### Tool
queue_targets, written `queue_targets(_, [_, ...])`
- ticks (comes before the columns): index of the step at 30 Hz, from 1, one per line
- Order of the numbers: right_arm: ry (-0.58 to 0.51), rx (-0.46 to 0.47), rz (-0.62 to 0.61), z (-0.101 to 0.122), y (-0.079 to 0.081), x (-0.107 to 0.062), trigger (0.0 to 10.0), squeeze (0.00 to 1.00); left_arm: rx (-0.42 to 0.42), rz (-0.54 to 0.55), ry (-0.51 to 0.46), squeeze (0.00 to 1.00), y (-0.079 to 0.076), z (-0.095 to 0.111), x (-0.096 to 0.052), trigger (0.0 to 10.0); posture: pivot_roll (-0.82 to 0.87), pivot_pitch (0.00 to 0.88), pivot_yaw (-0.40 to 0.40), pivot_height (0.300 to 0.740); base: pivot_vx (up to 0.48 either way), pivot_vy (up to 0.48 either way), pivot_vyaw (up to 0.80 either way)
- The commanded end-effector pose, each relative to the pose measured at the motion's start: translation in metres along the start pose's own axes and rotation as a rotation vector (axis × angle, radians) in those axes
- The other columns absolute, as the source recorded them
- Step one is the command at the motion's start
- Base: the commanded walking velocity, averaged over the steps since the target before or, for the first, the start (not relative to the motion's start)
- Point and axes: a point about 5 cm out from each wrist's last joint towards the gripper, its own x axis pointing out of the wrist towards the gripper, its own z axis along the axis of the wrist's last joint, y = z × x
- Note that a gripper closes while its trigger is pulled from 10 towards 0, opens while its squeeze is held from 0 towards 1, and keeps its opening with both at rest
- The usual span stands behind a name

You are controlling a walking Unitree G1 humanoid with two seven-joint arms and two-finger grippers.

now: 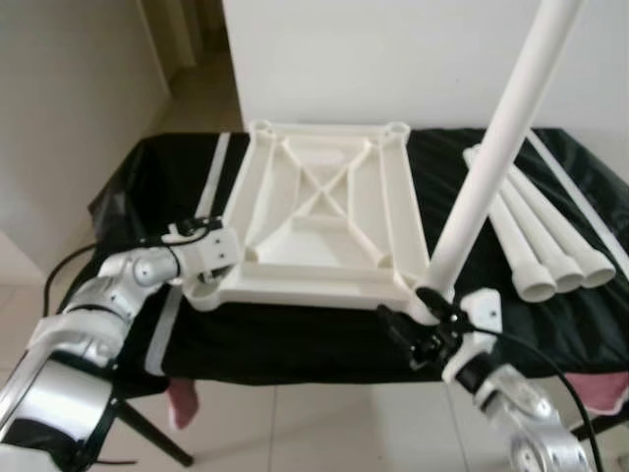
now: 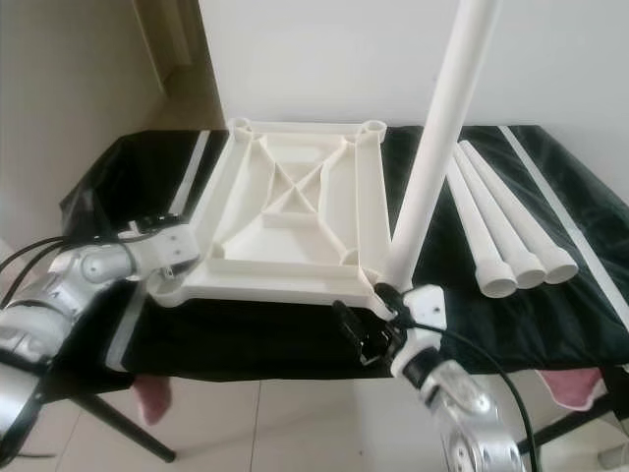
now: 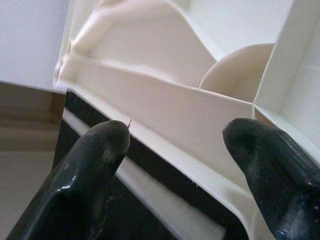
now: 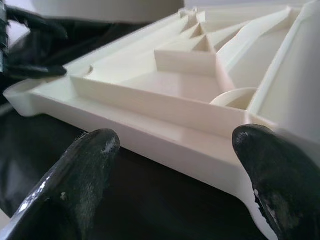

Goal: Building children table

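The white plastic table top (image 1: 324, 211) lies upside down on a black-covered table (image 1: 295, 339), ribs facing up. One long white leg (image 1: 486, 167) stands in its near right corner socket, leaning up and to the right. My right gripper (image 1: 418, 339) sits just below that corner at the table's front edge, open, its fingers (image 4: 85, 170) spread before the top's rim (image 4: 165, 142). At the near left corner is my left gripper (image 1: 201, 280), open, with the rim (image 3: 190, 125) running between its fingers (image 3: 107, 145).
Three more white legs (image 1: 541, 246) lie side by side on the right of the black cover. A white wall stands behind the table. A pink cloth (image 1: 182, 403) hangs under the front edge, and black cables trail from both arms. Tiled floor lies in front.
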Motion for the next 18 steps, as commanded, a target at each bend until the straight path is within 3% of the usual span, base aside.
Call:
queue_targets(1, [0.022, -0.001, 0.031, -0.003, -0.007, 0.000, 10.0, 0.00, 0.005, -0.480, -0.045, 0.00, -0.037, 0.008, 0.000, 10.0, -0.07, 0.000, 0.041, 0.740, 0.000, 0.000, 0.00])
queue_targets(5, [0.063, -0.030, 0.083, -0.005, -0.015, 0.002, 10.0, 0.00, -0.002, -0.532, -0.103, 0.00, -0.039, 0.022, -0.001, 10.0, -0.06, 0.000, 0.029, 0.740, 0.000, 0.000, 0.00])
queue_targets(9, [0.093, -0.050, 0.199, -0.002, -0.008, 0.000, 10.0, 0.00, -0.008, -0.461, -0.132, 0.00, -0.010, 0.030, -0.006, 10.0, -0.05, 0.000, 0.023, 0.740, 0.000, 0.000, 0.00])
queue_targets(12, [0.095, -0.057, 0.206, -0.002, -0.007, 0.000, 10.0, 0.00, -0.015, -0.441, -0.147, 0.00, -0.003, 0.032, -0.008, 10.0, -0.05, 0.000, 0.023, 0.740, 0.000, 0.000, 0.00])
queue_targets(16, [0.092, -0.078, 0.200, -0.004, -0.011, -0.004, 10.0, 0.00, -0.022, -0.307, -0.176, 0.00, 0.033, 0.037, -0.019, 10.0, -0.06, 0.000, 0.016, 0.740, 0.000, 0.000, 0.00])
queue_targets(18, [0.089, -0.079, 0.195, -0.003, -0.012, -0.006, 10.0, 0.00, -0.023, -0.279, -0.177, 0.00, 0.039, 0.038, -0.020, 10.0, -0.06, 0.000, 0.015, 0.740, 0.000, 0.000, 0.00])
